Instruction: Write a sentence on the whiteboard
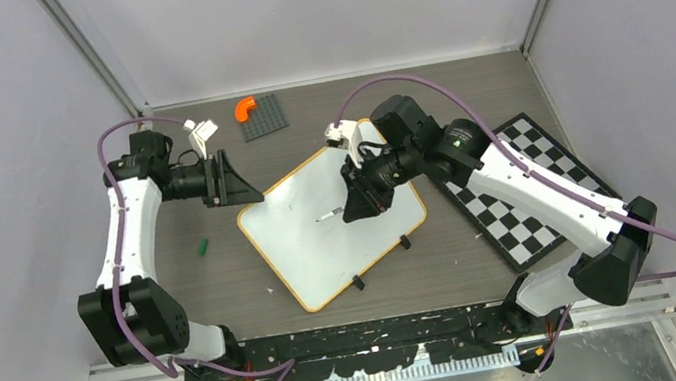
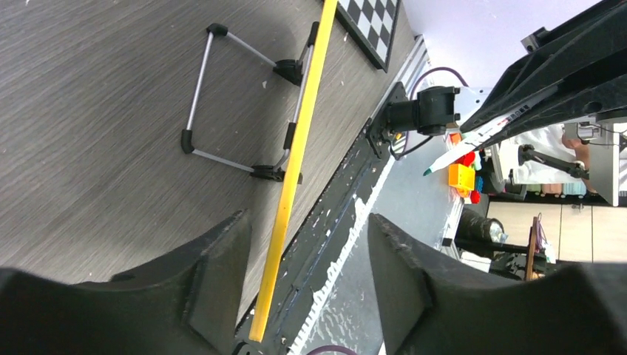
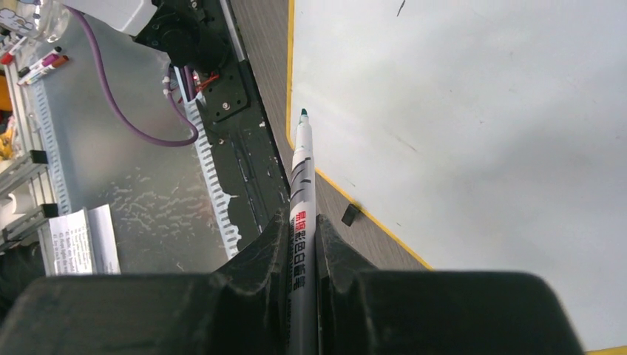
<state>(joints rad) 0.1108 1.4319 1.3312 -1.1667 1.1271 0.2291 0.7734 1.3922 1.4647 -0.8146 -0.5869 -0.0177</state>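
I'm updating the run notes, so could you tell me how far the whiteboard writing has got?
Done: the marker is uncapped and clamped in the right gripper. In hand: its tip hangs over the whiteboard, the open left gripper at the board's rim. Left: the whole sentence; the board shows no words.

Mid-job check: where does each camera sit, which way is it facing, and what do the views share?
Top external: above and behind the bases, facing down on the table; shows both arms, the whiteboard, the checkerboard.
Left wrist: on the left hand, facing edge-on along the whiteboard's rim toward the bases; own fingers show, apart.
Right wrist: on the right hand, facing down the marker toward the whiteboard's face; own fingers clamp it.
Shared: both wrist views show marker and whiteboard.
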